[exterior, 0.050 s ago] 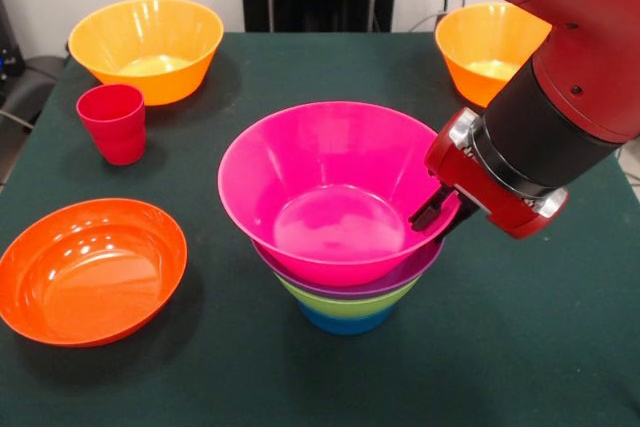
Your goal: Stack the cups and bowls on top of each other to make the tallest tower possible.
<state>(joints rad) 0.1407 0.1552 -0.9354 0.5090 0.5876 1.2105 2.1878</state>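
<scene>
Large glossy pink plastic bowl (335,192) seated atop nested tower (347,292), frame centre, widest uppermost. Jaws (436,209) straddling its right rim, seemingly clamped on rim for placement.

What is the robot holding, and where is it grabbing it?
The tool seems to pinch the right rim of the big pink bowl that sits on top of the tower. One finger shows inside the rim; the other is hidden.

Tower (345,237) center – cup (113,122) back-left, two bowls (147,47) (487,47) behind.
</scene>
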